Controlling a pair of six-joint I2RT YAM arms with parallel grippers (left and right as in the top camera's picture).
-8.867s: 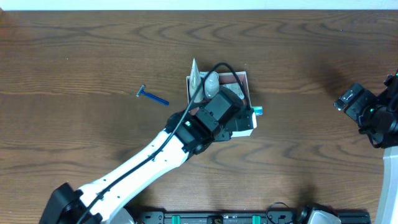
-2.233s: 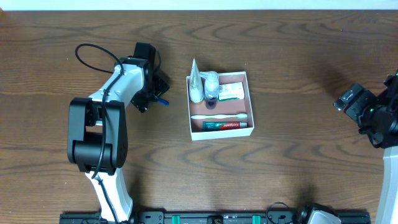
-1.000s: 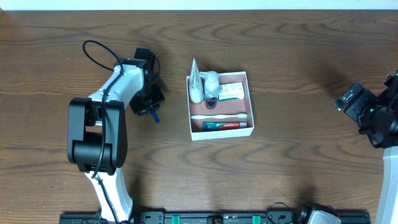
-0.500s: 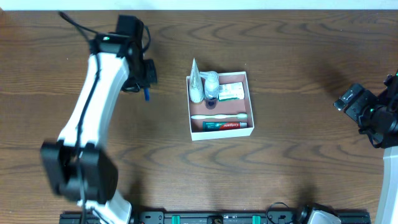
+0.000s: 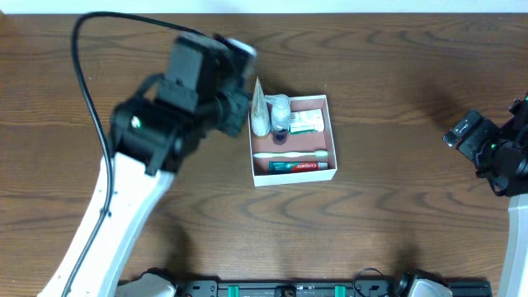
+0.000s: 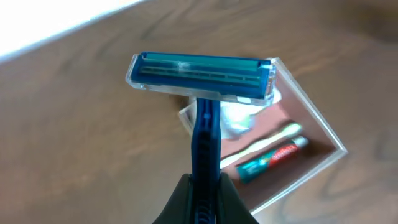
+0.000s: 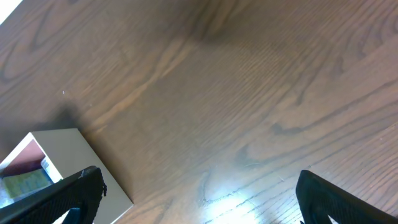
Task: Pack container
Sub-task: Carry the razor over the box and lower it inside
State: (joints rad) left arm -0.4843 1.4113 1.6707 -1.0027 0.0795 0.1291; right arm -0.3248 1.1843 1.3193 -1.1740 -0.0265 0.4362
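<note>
Two End Effectors, One Razor Gripped

The blue razor [image 6: 204, 81] is pinched by its handle in the left end effector [image 6: 204, 202], with the head pointing away from the fingers. The container [image 5: 293, 178] is located just beside and below that end effector, on the surface [image 5: 396, 74]. A toothbrush [image 5: 289, 154] and a toothpaste tube [image 5: 302, 166] are laid inside it. The right end effector [image 7: 198, 180] is spread, well apart from the container.

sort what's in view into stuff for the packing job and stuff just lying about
For the job: container; blue razor held in the left tool; in the container: toothbrush, toothpaste, green-and-white packet, small bottle, white pointed tube.
Just about: right tool, open and holding nothing, off to the right; wooden table.
</note>
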